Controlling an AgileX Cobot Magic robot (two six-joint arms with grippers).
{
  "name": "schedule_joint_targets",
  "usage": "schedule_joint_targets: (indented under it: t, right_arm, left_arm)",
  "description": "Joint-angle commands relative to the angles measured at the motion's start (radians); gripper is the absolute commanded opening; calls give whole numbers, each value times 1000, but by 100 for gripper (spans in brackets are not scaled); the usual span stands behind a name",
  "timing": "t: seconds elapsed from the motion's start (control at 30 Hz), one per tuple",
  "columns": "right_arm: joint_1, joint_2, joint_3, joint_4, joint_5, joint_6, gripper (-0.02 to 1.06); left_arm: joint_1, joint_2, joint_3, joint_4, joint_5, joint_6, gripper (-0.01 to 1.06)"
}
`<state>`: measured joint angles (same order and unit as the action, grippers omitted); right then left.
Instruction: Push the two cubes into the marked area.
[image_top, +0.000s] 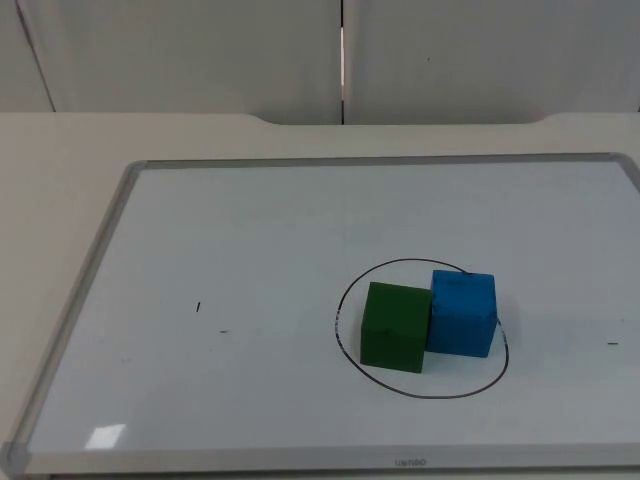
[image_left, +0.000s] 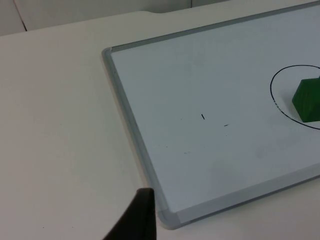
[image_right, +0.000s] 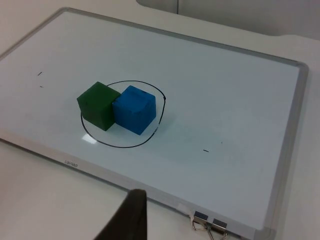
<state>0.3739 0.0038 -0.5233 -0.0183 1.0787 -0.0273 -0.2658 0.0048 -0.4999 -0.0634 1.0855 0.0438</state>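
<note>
A green cube (image_top: 395, 327) and a blue cube (image_top: 462, 313) stand side by side, touching, inside a black hand-drawn circle (image_top: 420, 396) on the whiteboard (image_top: 250, 220). The blue cube's right side lies close to the circle's line. The right wrist view has the green cube (image_right: 97, 105) and the blue cube (image_right: 134, 109) within the circle (image_right: 117, 146). My right gripper (image_right: 130, 217) hangs over the bare table in front of the board's front edge, apart from the cubes. My left gripper (image_left: 137, 220) waits beside the board's front-left corner, far from the green cube (image_left: 307, 100).
The whiteboard's grey frame (image_top: 85, 290) is raised a little above the cream table (image_top: 60, 160). A binder clip (image_right: 207, 223) sits on the board's front edge near the right gripper. Small pen marks (image_top: 198, 306) dot the board's left half. The grey partition wall (image_top: 200, 50) closes the back.
</note>
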Motion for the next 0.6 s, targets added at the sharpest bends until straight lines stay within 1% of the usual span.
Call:
schedule_joint_targets:
  t: [0.0, 0.57]
  right_arm:
    - [-4, -4, 7, -2, 1, 1, 105]
    - [-4, -4, 7, 4, 1, 4, 105]
  left_arm:
    - [1, -5, 6, 0, -12, -4, 105]
    - [1, -5, 6, -4, -12, -4, 105]
